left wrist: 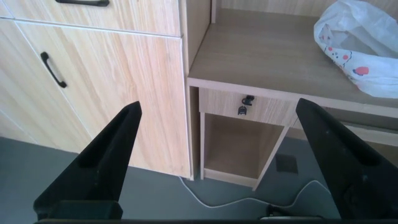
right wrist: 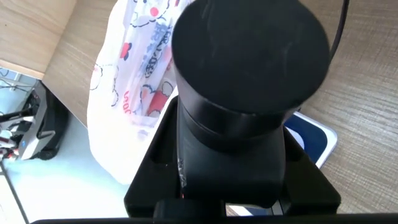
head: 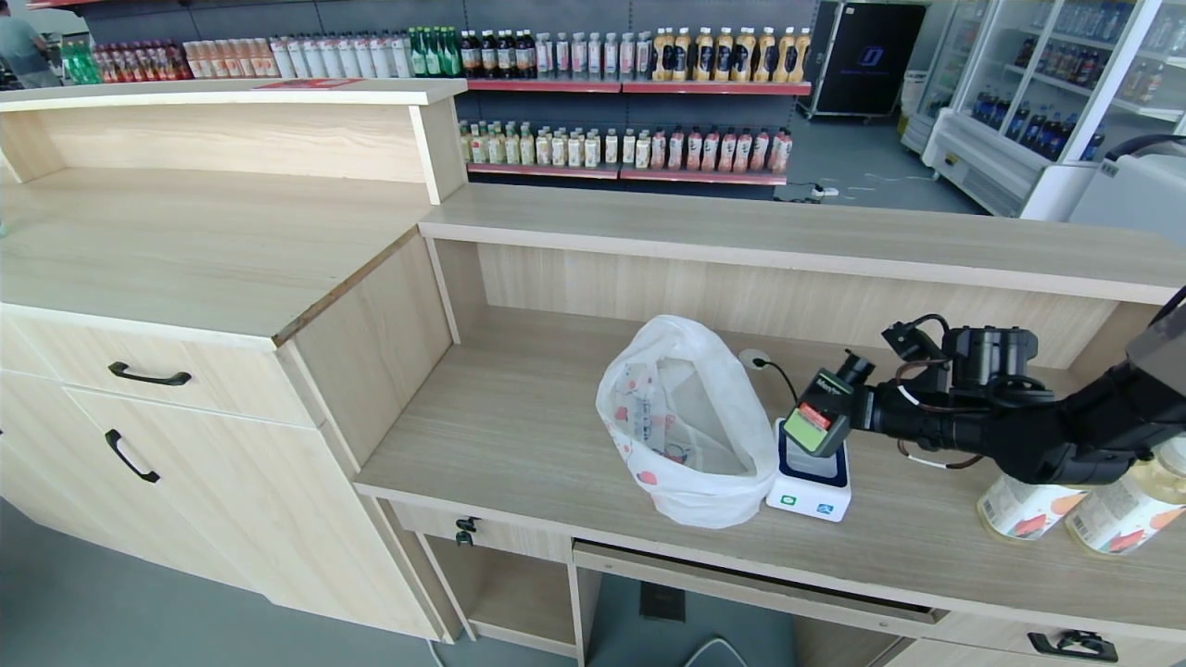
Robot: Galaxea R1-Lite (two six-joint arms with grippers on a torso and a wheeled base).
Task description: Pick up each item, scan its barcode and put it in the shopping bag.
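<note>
The left gripper hangs low before the wooden counter, its fingers spread wide. At the counter's near right edge, two drink bottles sit partly under the right arm. The right gripper clamps a black-capped bottle, tilted just above the white scanner. The open shopping bag sits just beside the scanner. Stocked drink shelves line the store behind.
</note>
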